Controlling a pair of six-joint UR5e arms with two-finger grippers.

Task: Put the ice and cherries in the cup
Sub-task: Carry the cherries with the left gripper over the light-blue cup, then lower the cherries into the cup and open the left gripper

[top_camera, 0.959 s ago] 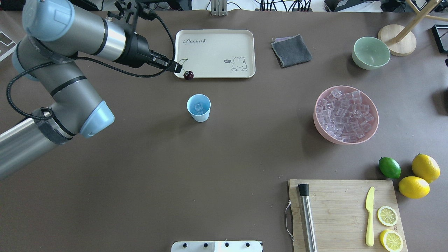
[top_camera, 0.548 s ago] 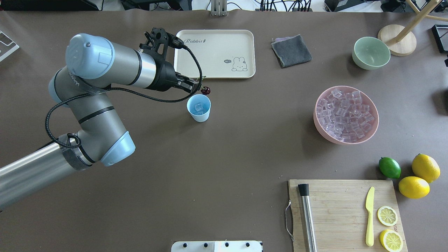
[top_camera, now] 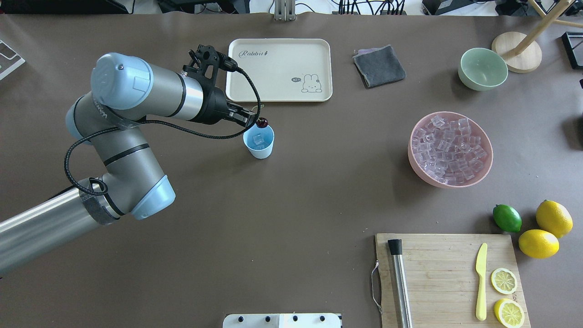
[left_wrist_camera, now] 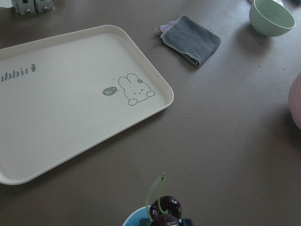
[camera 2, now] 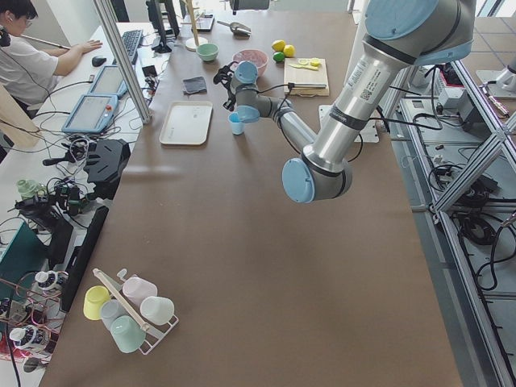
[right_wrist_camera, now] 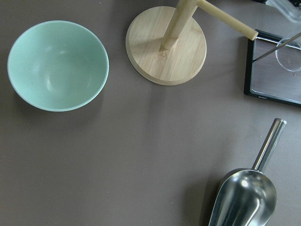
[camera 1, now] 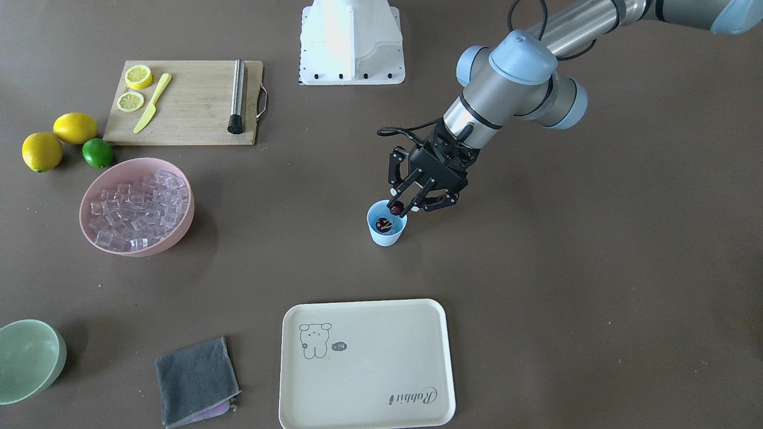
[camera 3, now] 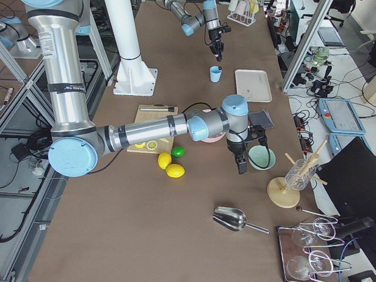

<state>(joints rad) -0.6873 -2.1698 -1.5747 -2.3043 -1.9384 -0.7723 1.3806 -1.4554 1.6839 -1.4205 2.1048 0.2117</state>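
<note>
The light-blue cup (top_camera: pixel 259 148) stands on the brown table in front of the cream tray, with a clear cube of ice (top_camera: pixel 258 139) inside it. My left gripper (top_camera: pixel 253 119) is shut on one of the dark red cherries (top_camera: pixel 262 122), which hang over the cup's far rim. In the front-facing view one cherry (camera 1: pixel 396 208) is at the rim and the other (camera 1: pixel 383 224) dangles inside the cup (camera 1: pixel 386 235). The left wrist view shows the cherries (left_wrist_camera: pixel 164 209) just above the cup's rim (left_wrist_camera: pixel 134 220). My right gripper (camera 3: pixel 241 168) hovers by the green bowl; I cannot tell whether it is open or shut.
A pink bowl (top_camera: pixel 432 181) full of ice cubes sits at the right. Behind the cup lie the rabbit tray (top_camera: pixel 278 68), a grey cloth (top_camera: pixel 379 66) and a green bowl (top_camera: pixel 483 68). A cutting board (top_camera: pixel 437 273), lime (top_camera: pixel 507 217) and lemons (top_camera: pixel 553 217) are at the near right.
My left arm swung from the tray's front edge toward the cup, carrying the cherries. They now hang over the cup's rim, slightly lower than half a second ago.
</note>
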